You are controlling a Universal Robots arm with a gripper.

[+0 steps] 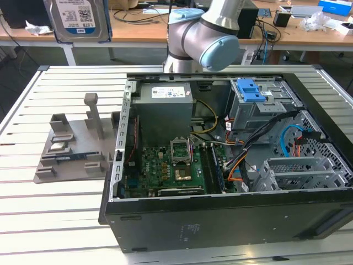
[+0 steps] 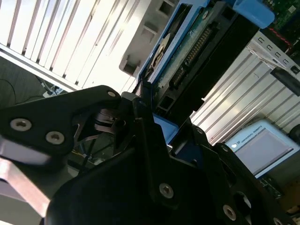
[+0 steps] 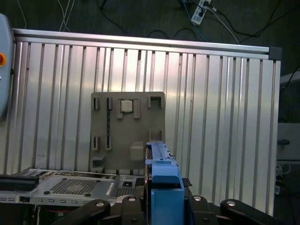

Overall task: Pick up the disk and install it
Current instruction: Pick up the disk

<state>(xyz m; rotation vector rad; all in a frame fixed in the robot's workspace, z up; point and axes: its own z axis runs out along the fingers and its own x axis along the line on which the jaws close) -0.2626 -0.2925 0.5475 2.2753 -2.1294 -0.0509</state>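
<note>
Holding high, your black gripper (image 3: 161,208) is clamped on the disk (image 1: 77,19), the flat silver hard drive in its blue plastic frame, at eleven o'clock from the open black computer case (image 1: 220,221). Pickup looks done; seating it in the metal drive cage (image 1: 276,105), four o'clock inside, isn't.

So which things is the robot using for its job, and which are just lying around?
For the job: the disk, clamped in the gripper; the open computer case; probably its drive cage.
Just lying about: the grey tray; the small silver chip on it; desk clutter behind.
</note>
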